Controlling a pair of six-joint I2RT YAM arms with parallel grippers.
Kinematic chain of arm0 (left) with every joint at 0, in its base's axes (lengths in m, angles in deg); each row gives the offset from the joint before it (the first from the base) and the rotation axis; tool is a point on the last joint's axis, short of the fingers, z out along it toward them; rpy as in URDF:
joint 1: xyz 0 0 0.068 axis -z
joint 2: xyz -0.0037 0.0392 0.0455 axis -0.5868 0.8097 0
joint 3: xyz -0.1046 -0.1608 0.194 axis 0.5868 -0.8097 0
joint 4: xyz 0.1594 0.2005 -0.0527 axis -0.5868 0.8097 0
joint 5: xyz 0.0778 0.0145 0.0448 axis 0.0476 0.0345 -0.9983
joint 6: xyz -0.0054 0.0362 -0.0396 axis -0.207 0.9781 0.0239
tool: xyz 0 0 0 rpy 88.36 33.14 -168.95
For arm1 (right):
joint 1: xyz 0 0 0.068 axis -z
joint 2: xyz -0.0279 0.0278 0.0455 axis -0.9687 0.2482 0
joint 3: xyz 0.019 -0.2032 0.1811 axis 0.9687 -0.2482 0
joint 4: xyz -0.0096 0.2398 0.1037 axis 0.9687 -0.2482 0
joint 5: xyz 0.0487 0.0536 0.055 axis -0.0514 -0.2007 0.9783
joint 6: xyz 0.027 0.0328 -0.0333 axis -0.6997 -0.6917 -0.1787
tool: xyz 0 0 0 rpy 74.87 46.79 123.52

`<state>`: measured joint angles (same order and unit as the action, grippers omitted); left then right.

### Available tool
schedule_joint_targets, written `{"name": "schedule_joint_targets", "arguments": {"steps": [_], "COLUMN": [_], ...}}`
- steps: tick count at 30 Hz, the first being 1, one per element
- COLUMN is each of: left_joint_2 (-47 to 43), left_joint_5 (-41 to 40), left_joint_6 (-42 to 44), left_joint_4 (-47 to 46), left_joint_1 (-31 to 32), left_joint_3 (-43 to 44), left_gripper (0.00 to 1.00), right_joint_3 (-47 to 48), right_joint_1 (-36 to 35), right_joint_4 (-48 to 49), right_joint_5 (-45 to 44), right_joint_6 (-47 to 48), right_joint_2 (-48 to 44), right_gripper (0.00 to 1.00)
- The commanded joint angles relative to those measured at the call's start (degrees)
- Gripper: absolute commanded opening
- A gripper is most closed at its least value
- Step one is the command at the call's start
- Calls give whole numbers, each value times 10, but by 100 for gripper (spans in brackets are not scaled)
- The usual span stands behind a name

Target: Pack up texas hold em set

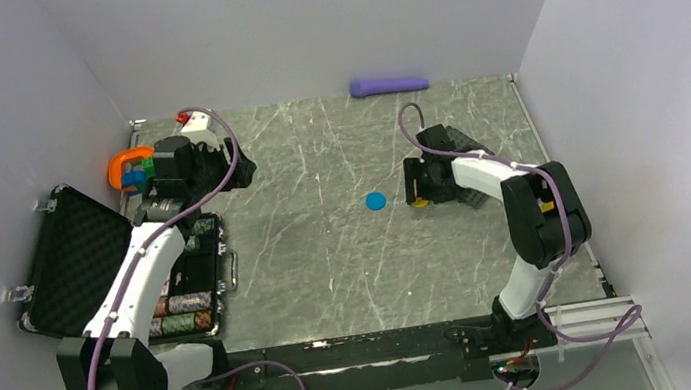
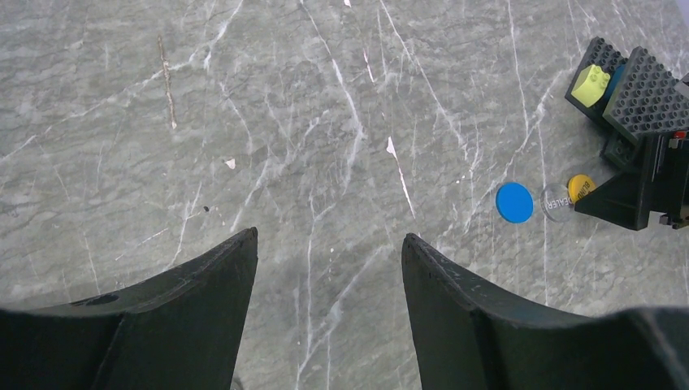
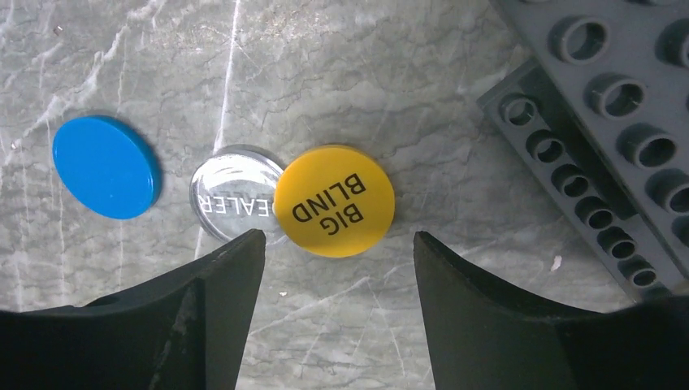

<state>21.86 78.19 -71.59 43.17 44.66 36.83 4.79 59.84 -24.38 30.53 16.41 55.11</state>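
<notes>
The black foam-lined case (image 1: pixel 77 255) lies open at the left, with striped chip stacks (image 1: pixel 184 313) in its tray. On the table lie a blue disc (image 1: pixel 375 200) (image 2: pixel 514 201) (image 3: pixel 106 166), a clear DEALER disc (image 3: pixel 231 201) (image 2: pixel 556 201) and a yellow BIG BLIND disc (image 3: pixel 335 201) (image 1: pixel 420 203) (image 2: pixel 580 187), which overlaps the clear one. My right gripper (image 1: pixel 418 183) (image 3: pixel 339 236) is open and empty, low over the yellow disc, its fingertips just short of it. My left gripper (image 1: pixel 242 163) (image 2: pixel 329 237) is open and empty above bare table at the back left.
Black studded building plates (image 1: pixel 467 154) (image 3: pixel 601 122) (image 2: pixel 642 93) lie just right of the right gripper, with a yellow-green block (image 2: pixel 591 84) on them. An orange ring toy (image 1: pixel 129 166) sits behind the case. A purple object (image 1: pixel 389 84) lies against the back wall.
</notes>
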Motion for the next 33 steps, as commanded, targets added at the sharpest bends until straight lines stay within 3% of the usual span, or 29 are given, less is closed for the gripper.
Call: {"name": "schedule_joint_targets", "arguments": {"steps": [1, 18, 33], "left_joint_2": [-13, -16, -18], "left_joint_5": [11, 12, 14], "left_joint_6": [4, 3, 1], "left_joint_4": [-24, -25, -26], "left_joint_1": [2, 2, 2], "left_joint_3": [2, 2, 1], "left_gripper": [70, 70, 70], "right_joint_3": [18, 25, 25], "right_joint_1": [2, 2, -6], "right_joint_4": [32, 24, 8], "right_joint_5": [13, 1, -51], "right_joint_6": [3, 1, 11], "right_joint_2": [4, 38, 49], "right_gripper": [70, 62, 61]}}
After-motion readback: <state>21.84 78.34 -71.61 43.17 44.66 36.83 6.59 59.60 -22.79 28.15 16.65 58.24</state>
